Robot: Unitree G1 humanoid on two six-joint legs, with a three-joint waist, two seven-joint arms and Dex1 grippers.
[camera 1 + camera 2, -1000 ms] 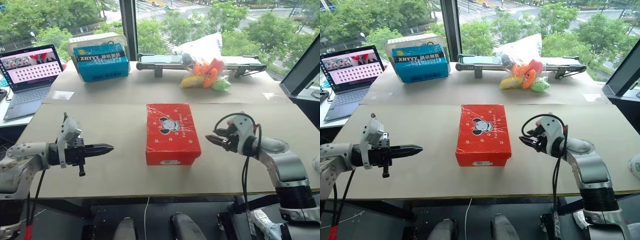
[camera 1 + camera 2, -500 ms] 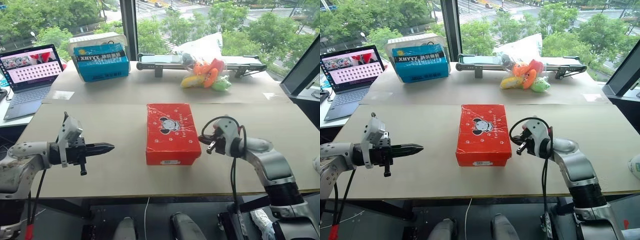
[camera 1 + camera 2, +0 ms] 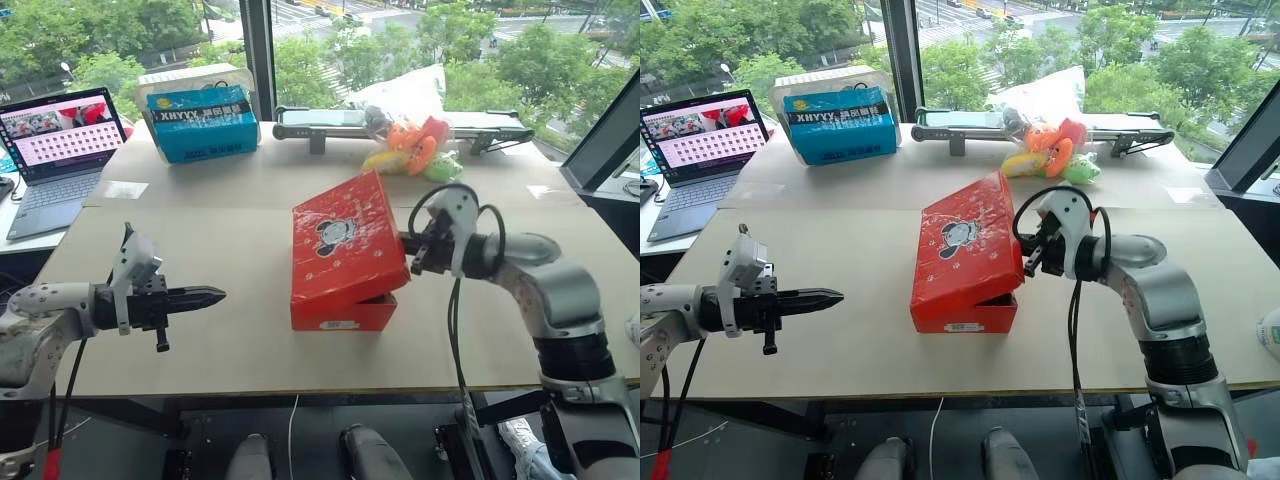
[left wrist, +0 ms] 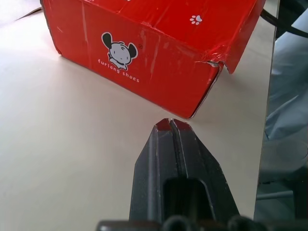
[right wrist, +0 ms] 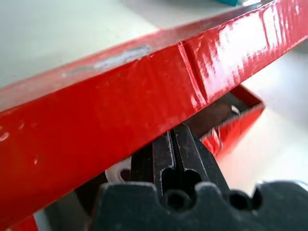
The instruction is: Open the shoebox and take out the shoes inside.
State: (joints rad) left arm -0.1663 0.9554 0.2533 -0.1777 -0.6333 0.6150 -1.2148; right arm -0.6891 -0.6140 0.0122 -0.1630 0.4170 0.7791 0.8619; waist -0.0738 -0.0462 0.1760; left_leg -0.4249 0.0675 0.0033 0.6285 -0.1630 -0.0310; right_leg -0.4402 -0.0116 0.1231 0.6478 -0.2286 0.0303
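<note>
Shoebox (image 3: 340, 314), just one, lies between your two grippers. Your right gripper (image 3: 408, 250), fingers pressed together and clasping nothing, sits under its one lid's (image 3: 345, 235) tilted-up right edge. Your left gripper (image 3: 218, 294), likewise closed and empty, hovers off its left side.

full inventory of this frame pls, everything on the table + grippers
shoebox: 1, red, table centre
lid: 1, red with cartoon print, tilted up on the robot's right side, low on the left; contents not clear
laptop: 1, dark, open, screen lit, far left
blue box: 1, blue with white lettering, back left, in front of a clear plastic tub
conveyor unit: 1, black and silver, along the back edge
plush toys: a cluster, orange, yellow, green, back right, against a clear bag
table: 1, covered in beige sheets
left gripper: black, shut, left of the shoebox, apart from it
right gripper: black, shut, tips under the lid's raised edge
</note>
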